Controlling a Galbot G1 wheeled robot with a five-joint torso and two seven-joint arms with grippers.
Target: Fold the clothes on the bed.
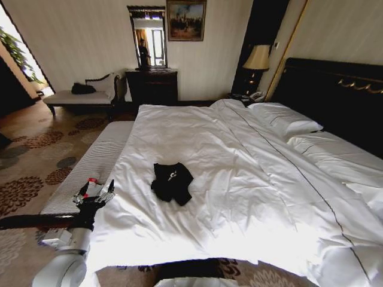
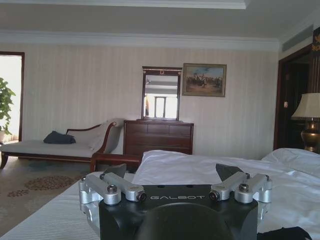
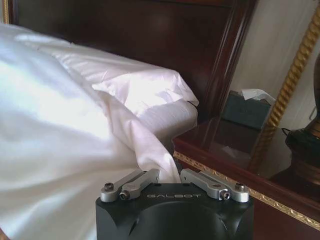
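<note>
Left claw (image 1: pixel 96 197): fingers spread wide, holding nothing, raised beside the large white-sheeted bed (image 1: pixel 251 197). Crumpled black soft-fabric T-shirt (image 1: pixel 172 182) lies near, apart. Right claw (image 3: pixel 174 186): shut.

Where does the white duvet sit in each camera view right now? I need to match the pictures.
Head view: the white duvet covers centre and right.
Left wrist view: lower middle to right.
Right wrist view: left half.
Shared landmark for the first two: the table lamp; the right wrist view catches another lamp's dark base.
</note>
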